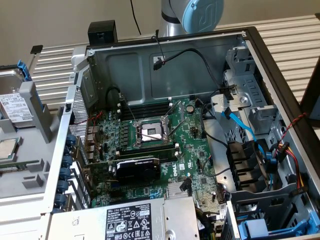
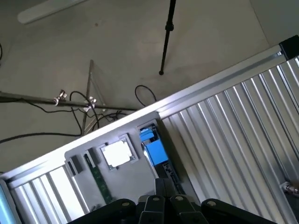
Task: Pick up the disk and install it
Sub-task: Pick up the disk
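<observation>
The disk (image 1: 14,106), silver with a white label and a bright blue carrier, leans in a grey holder at the exterior view's far left, outside the computer case. In the wrist view the disk's blue carrier (image 2: 153,145) stands edge-on in the grey tray, beside a square silver chip (image 2: 116,154). My gripper (image 2: 163,198) hangs well above the tray with its dark fingers pressed together, shut and holding nothing. The arm's blue joint (image 1: 201,14) rises behind the case's back wall.
The open computer case (image 1: 280,90) holds a motherboard (image 1: 150,135), a drive cage (image 1: 245,90) with blue cables, and a grey power-supply box (image 1: 145,222). The processor chip (image 1: 7,148) lies near the disk. Ribbed metal table (image 2: 233,140); floor and tripod (image 2: 166,37) beyond.
</observation>
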`<state>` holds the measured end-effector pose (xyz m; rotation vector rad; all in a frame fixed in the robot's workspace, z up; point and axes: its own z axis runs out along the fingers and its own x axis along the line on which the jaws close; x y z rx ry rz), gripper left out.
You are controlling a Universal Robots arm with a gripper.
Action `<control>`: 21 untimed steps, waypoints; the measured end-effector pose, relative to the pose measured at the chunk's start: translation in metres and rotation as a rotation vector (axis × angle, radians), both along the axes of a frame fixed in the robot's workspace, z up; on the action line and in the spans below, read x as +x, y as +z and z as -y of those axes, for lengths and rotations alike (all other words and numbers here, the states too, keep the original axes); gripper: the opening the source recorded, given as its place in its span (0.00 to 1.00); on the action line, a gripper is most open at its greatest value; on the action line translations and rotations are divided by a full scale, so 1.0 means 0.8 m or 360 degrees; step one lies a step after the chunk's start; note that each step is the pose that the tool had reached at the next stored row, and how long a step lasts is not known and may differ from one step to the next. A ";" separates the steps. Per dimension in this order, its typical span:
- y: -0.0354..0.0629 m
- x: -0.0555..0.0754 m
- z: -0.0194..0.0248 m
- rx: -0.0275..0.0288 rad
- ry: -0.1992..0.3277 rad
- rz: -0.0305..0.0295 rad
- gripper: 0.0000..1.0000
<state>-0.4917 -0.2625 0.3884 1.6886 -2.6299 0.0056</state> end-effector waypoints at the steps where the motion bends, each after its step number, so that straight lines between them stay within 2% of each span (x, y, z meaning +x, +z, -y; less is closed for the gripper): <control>1: 0.000 0.000 0.0000 0.00000 0.0028 0.00000 0.11; 21: 0.000 0.000 0.0000 0.00001 0.0602 0.00001 0.11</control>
